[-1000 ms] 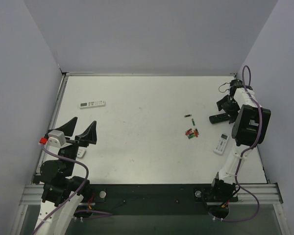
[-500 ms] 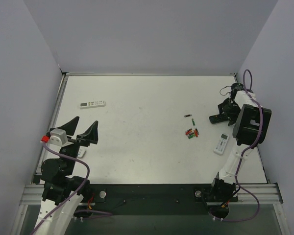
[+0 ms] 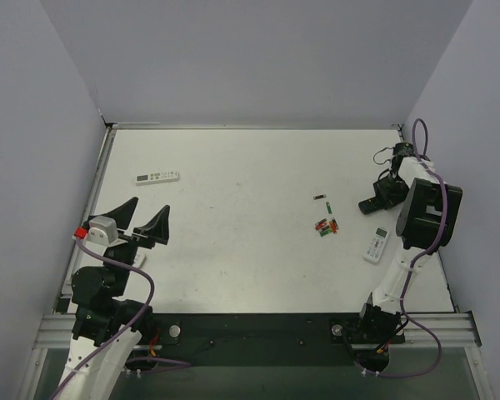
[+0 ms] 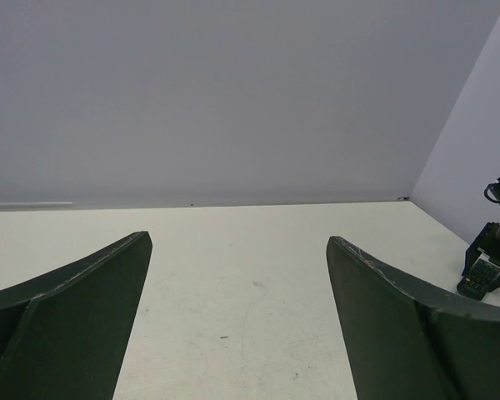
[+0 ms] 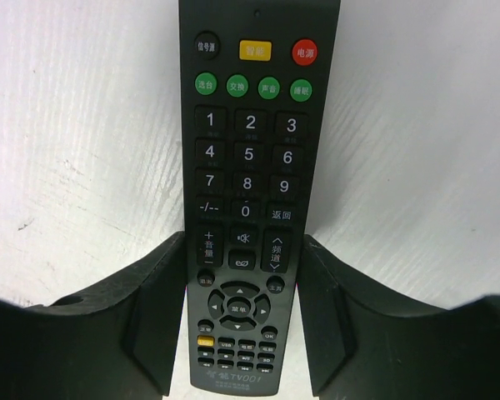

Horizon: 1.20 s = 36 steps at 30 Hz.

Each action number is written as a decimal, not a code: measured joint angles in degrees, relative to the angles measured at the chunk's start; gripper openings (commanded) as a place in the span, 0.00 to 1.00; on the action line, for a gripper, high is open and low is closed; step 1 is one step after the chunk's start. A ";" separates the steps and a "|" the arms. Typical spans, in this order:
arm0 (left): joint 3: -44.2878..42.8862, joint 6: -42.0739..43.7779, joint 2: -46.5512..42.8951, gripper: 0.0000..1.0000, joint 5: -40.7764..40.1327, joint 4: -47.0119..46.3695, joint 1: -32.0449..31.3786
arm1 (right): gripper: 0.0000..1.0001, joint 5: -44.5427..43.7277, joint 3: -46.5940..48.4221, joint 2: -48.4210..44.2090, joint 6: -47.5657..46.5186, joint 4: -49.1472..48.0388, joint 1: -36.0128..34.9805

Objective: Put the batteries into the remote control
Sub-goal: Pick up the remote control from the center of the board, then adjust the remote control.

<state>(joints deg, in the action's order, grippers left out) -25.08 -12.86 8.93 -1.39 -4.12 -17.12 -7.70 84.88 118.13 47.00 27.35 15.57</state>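
The right gripper (image 5: 243, 250) clamps the long slim black plastic remote control (image 5: 248, 167) by both long edges, buttons up, near the white table's (image 3: 233, 167) right edge, probably to turn it over for the small red, green and dark cylindrical batteries (image 3: 326, 226) lying toward the table's centre; the left gripper (image 4: 237, 240) hangs wide open, empty.

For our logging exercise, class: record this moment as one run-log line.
remote control: face up on table | right gripper: jaws astride it, grip unconfirmed | left gripper: open, empty | batteries: loose on table
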 measured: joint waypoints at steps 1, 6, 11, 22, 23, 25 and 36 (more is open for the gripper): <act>0.00 0.00 0.04 0.97 0.13 0.00 0.04 | 0.14 0.02 -0.57 -0.39 -0.55 -0.46 -0.33; 0.11 -0.02 0.33 0.98 0.44 -0.42 0.35 | 0.05 0.04 -3.26 -4.33 -2.89 -1.55 -2.27; 0.31 0.02 1.40 0.97 2.05 -0.90 0.33 | 0.03 0.11 -5.40 -12.96 -6.69 -4.35 -8.48; 0.28 0.04 6.36 0.97 7.89 -1.44 -0.37 | 0.00 9.57 -19.96 -33.53 -12.96 -20.15 -31.58; 0.24 0.04 7.08 0.97 8.24 -1.33 -0.52 | 0.00 10.67 -21.86 -34.84 -13.46 -21.46 -33.81; 0.09 -0.07 8.61 0.98 9.22 -1.22 -0.76 | 0.00 13.57 -25.03 -37.18 -14.56 -23.76 -37.64; -0.74 -10.62 21.49 0.97 24.33 -10.69 -0.83 | 0.00 34.82 -39.87 -49.48 -17.33 -42.80 -49.20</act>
<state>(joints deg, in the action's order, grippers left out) -25.82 -23.49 30.41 22.94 -14.81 -17.96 27.11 45.01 68.64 29.67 -15.44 -33.63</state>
